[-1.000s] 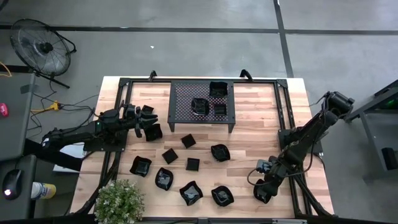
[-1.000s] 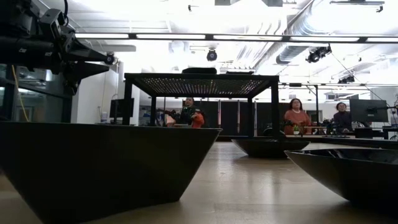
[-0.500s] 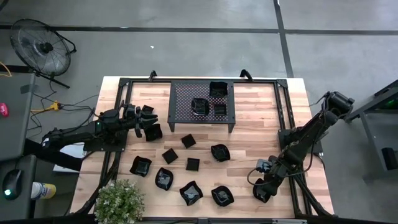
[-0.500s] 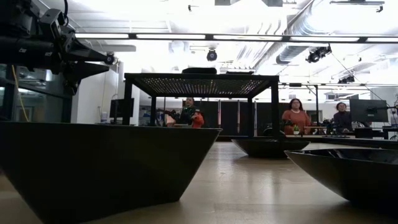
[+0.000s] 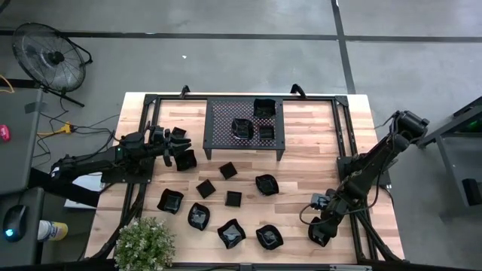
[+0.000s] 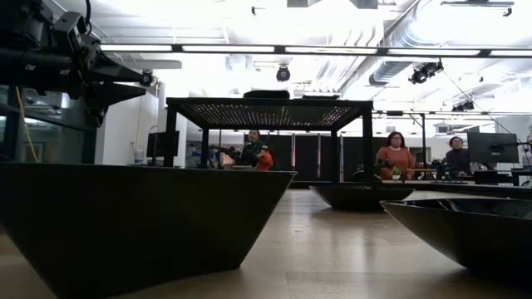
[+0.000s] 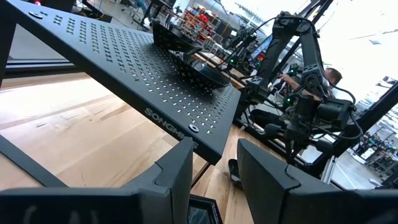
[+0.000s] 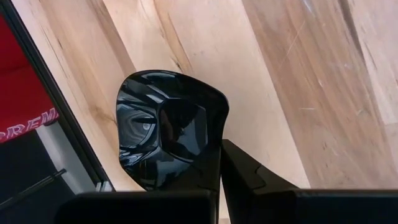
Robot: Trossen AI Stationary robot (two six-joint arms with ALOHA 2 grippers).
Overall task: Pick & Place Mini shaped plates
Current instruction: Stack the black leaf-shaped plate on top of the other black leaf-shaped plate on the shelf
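My left claw [image 5: 181,148] hangs over the left part of the tabletop [image 5: 309,158], just left of the perforated rack [image 5: 245,126]. Its fingers [image 7: 180,171] stand part spread with a gap between them. In the high view a square mini plate [image 5: 186,159] lies under or just beside the fingertips; I cannot tell whether it is gripped or only close by. The left wrist view looks past the fingers along the top and edge of the rack.

My right claw [image 5: 319,234] is low at the near right corner of the tabletop, pressed together on the rim of a wavy-rimmed mini plate [image 8: 168,127]. The plate's glossy bowl shows just beyond the fingertips, above the wood.

Three mini plates sit on top of the rack [image 5: 254,120]: one at the far right corner, two near the middle. Loose mini plates lie on the wood nearer me: small square ones [image 5: 228,171] in the middle, a rounded one [image 5: 266,183] right of them, and a near row [image 5: 231,232] of larger wavy ones.

A potted plant [image 5: 143,241] stands at the near left corner. In the low view, three people [image 6: 396,154] are at desks far behind the tabletop.
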